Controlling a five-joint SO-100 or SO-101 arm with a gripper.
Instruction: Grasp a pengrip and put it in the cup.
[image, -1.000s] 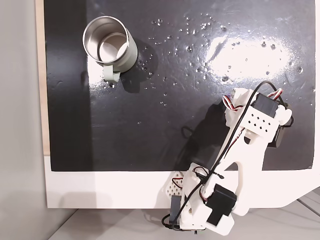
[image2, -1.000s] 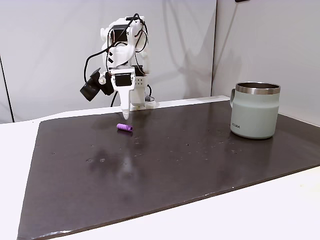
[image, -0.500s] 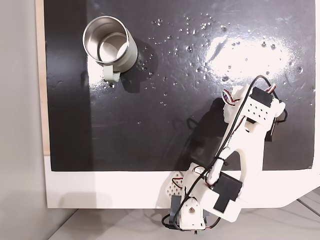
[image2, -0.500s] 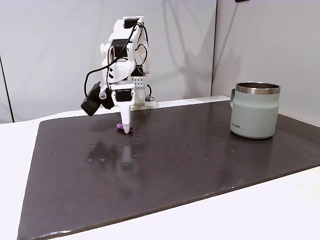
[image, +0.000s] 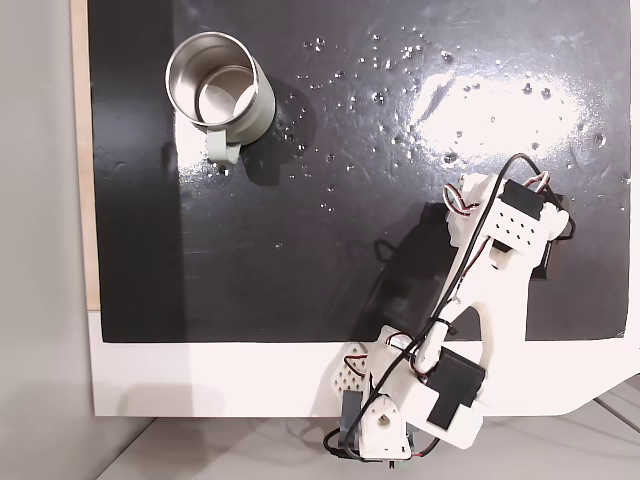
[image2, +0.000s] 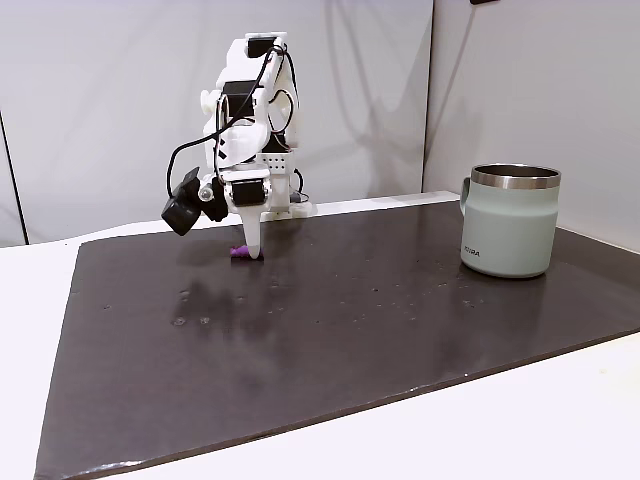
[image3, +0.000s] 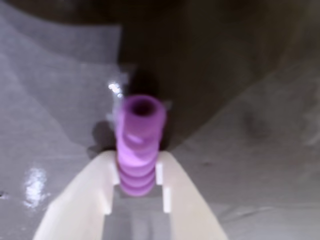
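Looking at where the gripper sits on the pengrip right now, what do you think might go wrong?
The gripper pinches only the near end of the pengrip, so the ribbed sleeve may pivot or slip out on lifting. The cup stands far across the mat, a long carry that could shake it loose.

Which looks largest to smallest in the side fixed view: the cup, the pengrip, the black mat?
1. black mat
2. cup
3. pengrip, partly hidden by the claw

Purple ribbed pengrip (image3: 138, 145) — cream claw (image3: 135, 185) — grey-green cup (image2: 511, 222), black mat (image2: 350, 330)
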